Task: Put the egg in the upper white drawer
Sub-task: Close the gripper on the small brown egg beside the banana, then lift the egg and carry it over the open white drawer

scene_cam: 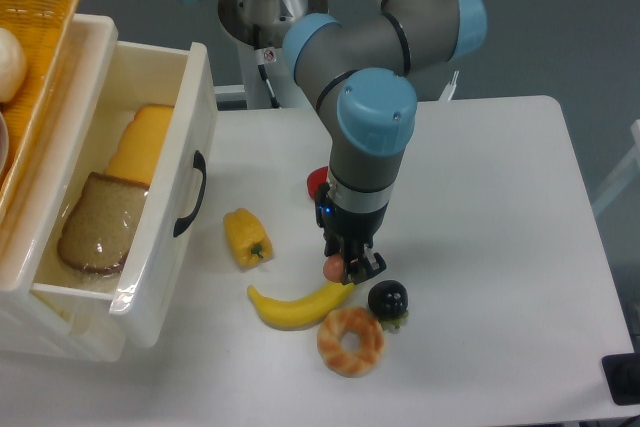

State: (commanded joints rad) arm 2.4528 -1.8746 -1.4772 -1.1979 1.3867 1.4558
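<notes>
Drawer [190,107] pulled open at left, bread slices [100,219] inside. Yellow pepper [246,236] on table [480,197] beside it. Gripper [343,268] pinching egg [333,267] high above banana [298,304]. Donut [350,341], black fruit [388,298] nearby.
</notes>
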